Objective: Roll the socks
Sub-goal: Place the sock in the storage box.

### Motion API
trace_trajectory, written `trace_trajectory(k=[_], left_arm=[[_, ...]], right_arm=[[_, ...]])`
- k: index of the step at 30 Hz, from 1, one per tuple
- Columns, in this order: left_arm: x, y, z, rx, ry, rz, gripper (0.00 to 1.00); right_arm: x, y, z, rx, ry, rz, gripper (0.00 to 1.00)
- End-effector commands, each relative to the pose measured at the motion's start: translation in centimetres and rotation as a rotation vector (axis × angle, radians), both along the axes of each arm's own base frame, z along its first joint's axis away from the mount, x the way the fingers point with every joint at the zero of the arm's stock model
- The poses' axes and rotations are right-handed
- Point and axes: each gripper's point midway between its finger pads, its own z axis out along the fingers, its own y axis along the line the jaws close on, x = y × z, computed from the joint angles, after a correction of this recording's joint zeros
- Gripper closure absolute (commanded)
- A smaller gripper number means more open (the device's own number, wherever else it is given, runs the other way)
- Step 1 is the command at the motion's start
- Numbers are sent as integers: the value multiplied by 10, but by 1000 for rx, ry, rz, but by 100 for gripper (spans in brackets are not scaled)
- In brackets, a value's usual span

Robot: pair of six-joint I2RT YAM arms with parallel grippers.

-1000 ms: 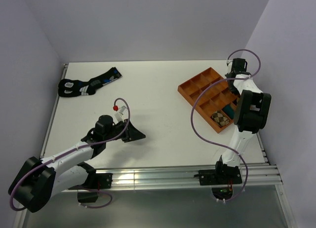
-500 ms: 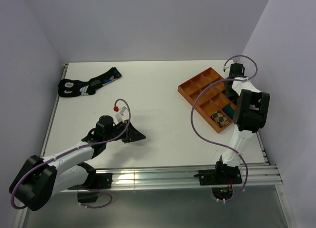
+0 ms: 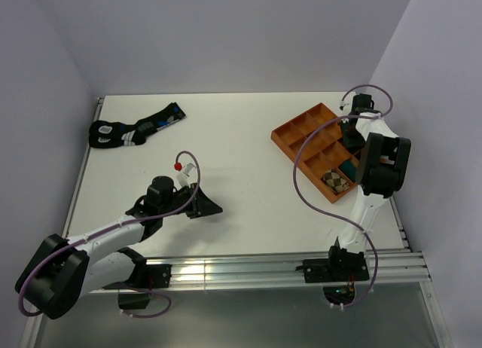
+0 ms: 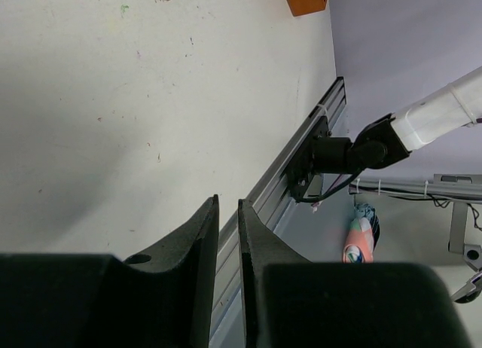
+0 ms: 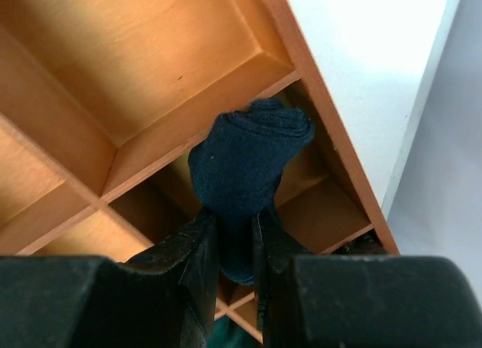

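At the lower left of the overhead view, the left tool [image 3: 205,206] is sitting low over the white counter [image 3: 241,152]. Its fingers are pressed nearly together, leaving only a thin slit, and are gripping nothing. In its own wrist view, the metal rail [image 4: 301,156] along the counter's near edge is running diagonally past the fingertips.

Further back, at the right of the overhead view, the orange divided tray [image 3: 301,129] is sitting at an angle on the counter. A rolled tan argyle sock [image 3: 337,181] is lying in the tray's nearest compartment, with something teal [image 3: 349,169] just beside it.

Over the tray's right side, the right tool [image 5: 236,226] is pinching a rolled dark navy sock [image 5: 252,148] above a compartment by the outer wall. I cannot tell whether the sock is touching the tray.

At the far upper left, black socks with blue and white markings [image 3: 135,128] are lying on the counter.
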Motion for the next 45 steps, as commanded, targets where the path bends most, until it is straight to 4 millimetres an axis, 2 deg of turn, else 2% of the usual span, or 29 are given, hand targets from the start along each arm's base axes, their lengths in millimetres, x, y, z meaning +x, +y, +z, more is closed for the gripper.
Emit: trace_trajectory(k=[1, 7, 20, 27, 34, 37, 39, 41, 45], left_arm=[[0, -2, 5, -20, -43, -27, 79], [-1, -2, 5, -20, -36, -29, 78], [-1, -3, 3, -21, -28, -32, 79], [0, -4, 3, -20, -30, -35, 79], [1, -5, 3, -21, -28, -39, 79], [1, -5, 4, -20, -30, -38, 78], [2, -5, 5, -21, -31, -36, 79], [2, -5, 5, -21, -32, -35, 79], [3, -5, 5, -22, -33, -35, 79]], right_arm=[[-13, 15, -7, 82, 91, 4, 100], [-26, 9, 5, 62, 125, 2, 100], [-57, 14, -16, 118, 272, 16, 100], [-61, 8, -29, 127, 307, -1, 100], [-60, 3, -31, 126, 298, -13, 99], [-59, 1, -25, 126, 277, -21, 87], [-58, 1, -18, 121, 260, -22, 72], [-55, 1, -12, 116, 236, -27, 63], [-52, -1, -4, 110, 205, -35, 57]])
